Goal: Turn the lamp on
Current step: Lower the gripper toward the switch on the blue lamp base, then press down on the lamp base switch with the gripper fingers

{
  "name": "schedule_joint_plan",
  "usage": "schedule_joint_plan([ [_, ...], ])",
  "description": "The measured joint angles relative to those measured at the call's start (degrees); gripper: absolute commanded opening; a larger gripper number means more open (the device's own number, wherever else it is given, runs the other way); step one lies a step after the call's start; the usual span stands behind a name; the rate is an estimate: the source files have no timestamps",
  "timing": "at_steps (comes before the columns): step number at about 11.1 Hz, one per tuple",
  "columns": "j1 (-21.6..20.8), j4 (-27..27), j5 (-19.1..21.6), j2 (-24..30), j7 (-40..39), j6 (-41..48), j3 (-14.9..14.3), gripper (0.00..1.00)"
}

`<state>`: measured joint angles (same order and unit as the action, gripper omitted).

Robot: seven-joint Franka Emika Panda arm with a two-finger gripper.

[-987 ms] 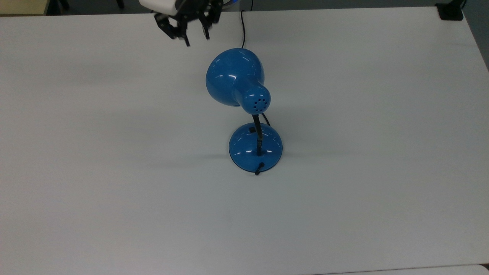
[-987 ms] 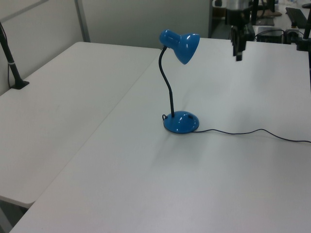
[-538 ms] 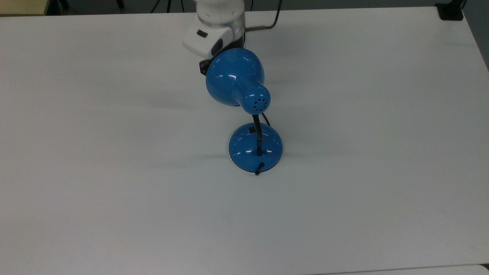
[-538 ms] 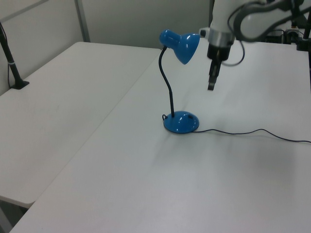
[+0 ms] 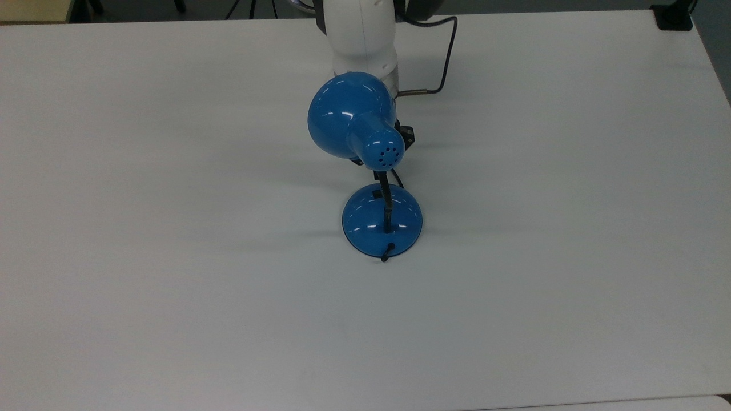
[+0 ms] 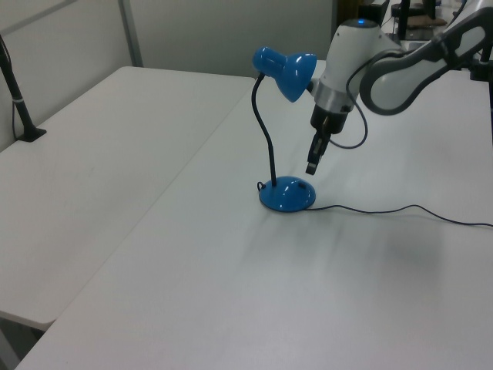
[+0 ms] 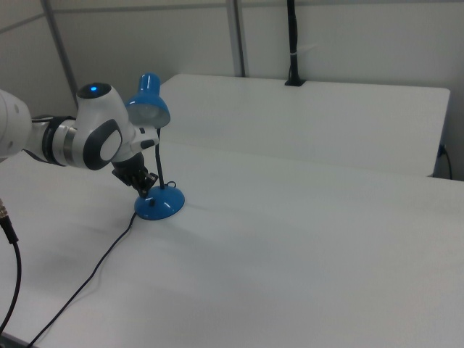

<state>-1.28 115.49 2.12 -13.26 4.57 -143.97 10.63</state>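
Note:
The glossy blue lamp stands mid-table, its bell shade (image 5: 349, 117) on a black gooseneck over the round domed base (image 5: 381, 222). A small black switch (image 5: 376, 194) sits on the base's far side in the top view. The shade looks unlit (image 7: 148, 107). My gripper (image 6: 311, 165) points down just above the base (image 6: 286, 194), on the left view's right, under the shade (image 6: 289, 69). In the right view the gripper (image 7: 143, 186) hangs close over the base's left edge (image 7: 160, 205). In the top view the shade hides most of it.
The lamp's black cord (image 6: 393, 210) trails across the white table (image 5: 171, 257) toward the left view's right. My white arm (image 5: 361, 34) reaches in from the top view's far edge. A black clamp post (image 6: 21, 108) stands on the adjoining table.
The arm has swung in from the table's far edge toward the lamp. The gripper has dropped from shade height to just above the base. The lamp has not moved.

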Motion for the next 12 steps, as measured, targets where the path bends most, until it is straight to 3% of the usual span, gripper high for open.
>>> schedule_joint_plan([
  [5,-1.1,-0.1,0.0,-4.1,2.8,-7.6,0.0,0.00],
  [12,-0.9,-0.7,-0.2,-4.4,2.9,-7.7,-0.2,0.00],
])
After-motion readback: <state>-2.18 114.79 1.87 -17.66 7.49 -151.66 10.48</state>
